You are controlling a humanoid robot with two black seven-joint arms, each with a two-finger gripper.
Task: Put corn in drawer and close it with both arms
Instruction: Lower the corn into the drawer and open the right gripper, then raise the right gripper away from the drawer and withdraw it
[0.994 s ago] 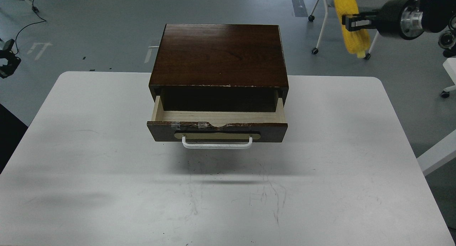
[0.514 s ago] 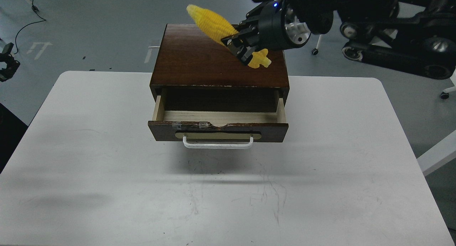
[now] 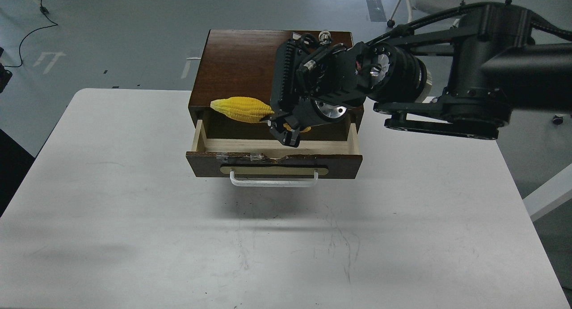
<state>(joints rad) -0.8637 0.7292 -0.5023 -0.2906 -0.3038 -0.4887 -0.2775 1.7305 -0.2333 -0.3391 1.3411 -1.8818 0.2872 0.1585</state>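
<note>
The dark brown cabinet (image 3: 241, 63) stands at the back middle of the white table (image 3: 134, 219). Its drawer (image 3: 272, 163) with a white bar handle (image 3: 273, 180) is pulled open, showing pale wood inside. My right gripper (image 3: 282, 129) reaches in from the right and is shut on the yellow corn (image 3: 241, 109) near its blunt end. The corn lies about level, tip to the left, just above the open drawer at the cabinet's front edge. My left gripper (image 3: 3, 78) barely shows at the far left edge, off the table.
My right arm's bulky wrist (image 3: 357, 85) covers the cabinet's right half. A white chair leg with casters (image 3: 393, 14) stands on the grey floor behind. A white edge (image 3: 549, 192) juts in at the right.
My right gripper has carried the corn from the far upper right, over the cabinet top, down to just above the open drawer. The corn has turned from hanging upright to level.
</note>
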